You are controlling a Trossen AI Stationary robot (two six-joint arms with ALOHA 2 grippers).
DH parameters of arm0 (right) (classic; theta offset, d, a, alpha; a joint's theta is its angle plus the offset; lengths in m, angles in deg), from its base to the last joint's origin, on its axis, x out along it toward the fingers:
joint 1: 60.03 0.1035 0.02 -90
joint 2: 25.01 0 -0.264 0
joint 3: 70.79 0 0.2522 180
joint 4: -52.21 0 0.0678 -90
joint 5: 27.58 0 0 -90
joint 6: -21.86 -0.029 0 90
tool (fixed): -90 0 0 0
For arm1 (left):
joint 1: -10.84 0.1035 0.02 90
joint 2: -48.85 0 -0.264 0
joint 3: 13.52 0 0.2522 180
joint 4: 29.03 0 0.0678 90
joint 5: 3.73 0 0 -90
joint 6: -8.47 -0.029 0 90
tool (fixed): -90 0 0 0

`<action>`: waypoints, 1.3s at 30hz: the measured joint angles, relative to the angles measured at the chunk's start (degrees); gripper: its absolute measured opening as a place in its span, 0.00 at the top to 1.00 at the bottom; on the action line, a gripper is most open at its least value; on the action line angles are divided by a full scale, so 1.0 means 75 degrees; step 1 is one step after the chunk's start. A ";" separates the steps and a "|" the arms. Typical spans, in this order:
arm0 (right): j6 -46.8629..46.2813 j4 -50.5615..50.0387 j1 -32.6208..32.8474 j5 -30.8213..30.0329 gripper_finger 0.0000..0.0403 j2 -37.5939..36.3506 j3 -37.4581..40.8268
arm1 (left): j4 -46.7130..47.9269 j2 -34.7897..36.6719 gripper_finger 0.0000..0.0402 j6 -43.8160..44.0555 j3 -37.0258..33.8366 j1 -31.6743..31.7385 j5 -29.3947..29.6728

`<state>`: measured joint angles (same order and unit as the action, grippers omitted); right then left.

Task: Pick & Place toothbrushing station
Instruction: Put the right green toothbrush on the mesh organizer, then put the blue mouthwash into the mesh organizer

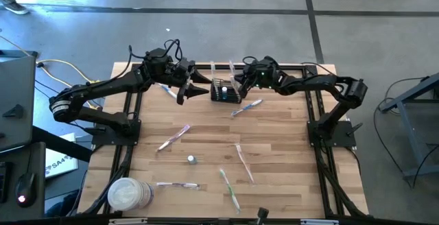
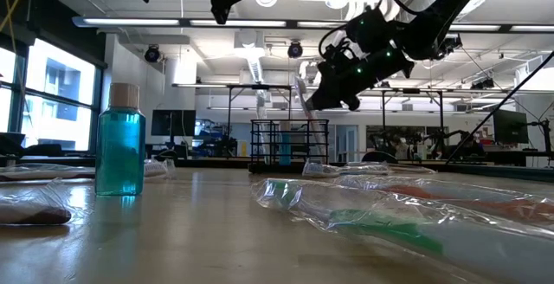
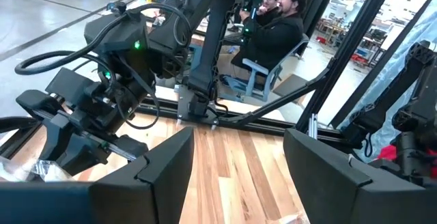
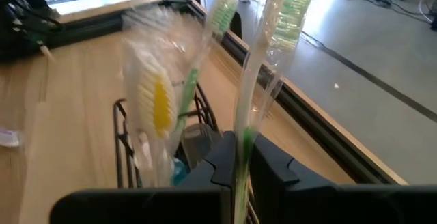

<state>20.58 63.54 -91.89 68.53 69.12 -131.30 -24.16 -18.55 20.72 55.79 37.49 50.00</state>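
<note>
The black wire-mesh basket (image 1: 223, 91) stands at the table's far middle; it also shows in the low view (image 2: 290, 141). A yellow-bristled wrapped toothbrush (image 4: 158, 108) and a green one (image 4: 205, 39) stand in the basket (image 4: 123, 142), leaning on its wires. My right gripper (image 1: 240, 82) is at the basket's right end, shut on a green toothbrush in clear wrap (image 4: 273, 39). My left gripper (image 1: 197, 82) is open and empty, high up to the left of the basket (image 3: 239, 176). My right gripper pinches the wrapped green toothbrush by its handle (image 4: 242, 145) between its two fingers. The brush (image 2: 303, 93) runs out past the fingertips, its bristle end (image 4: 293, 2) farthest from them. In the low view it slants just above the basket. The fingers hide its lower end.
Several wrapped toothbrushes lie on the wood: one right of the basket (image 1: 247, 106), one at middle left (image 1: 173, 137), others nearer the front (image 1: 243, 162) (image 1: 230, 187) (image 1: 177, 184). A small blue bottle (image 2: 119, 141) stands mid-table. A round white tub (image 1: 129, 194) sits at the near left corner. People sit beyond the table (image 3: 273, 26).
</note>
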 joint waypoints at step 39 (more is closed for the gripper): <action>-0.0149 -0.1408 -0.0016 -0.1072 0.42 -0.1183 -0.0003 | -0.0069 0.0000 0.44 0.0347 0.0000 -0.0009 -0.0085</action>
<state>19.46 52.98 -92.01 60.49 60.24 -131.32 -24.68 -18.55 23.32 55.79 37.43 49.36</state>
